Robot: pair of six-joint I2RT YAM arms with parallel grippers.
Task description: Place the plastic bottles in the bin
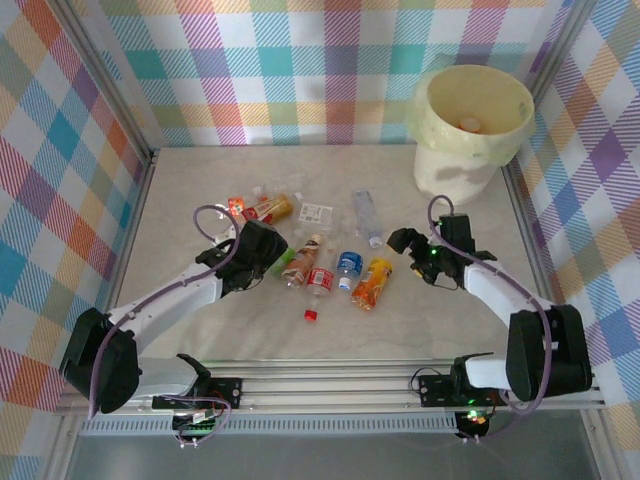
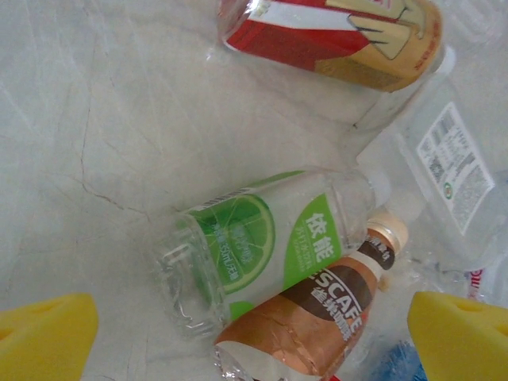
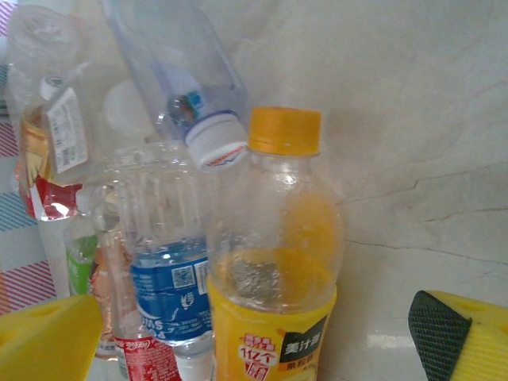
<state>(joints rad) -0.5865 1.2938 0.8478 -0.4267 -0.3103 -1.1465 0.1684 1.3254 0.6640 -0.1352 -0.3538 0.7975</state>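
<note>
Plainly, left tool (image 1: 281,259) and right tool (image 1: 404,241) gape empty, plastic bottles (image 1: 372,283) crowded between them.

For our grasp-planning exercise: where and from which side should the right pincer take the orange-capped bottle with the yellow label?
Take the orange-capped bottle across its round middle, probably from above: it lies flat on the table, bare on one side, the blue-labelled bottle close on the other.

Pastel plaid walls (image 1: 300,60) enclose a pale marbled tabletop (image 1: 200,180).
</note>
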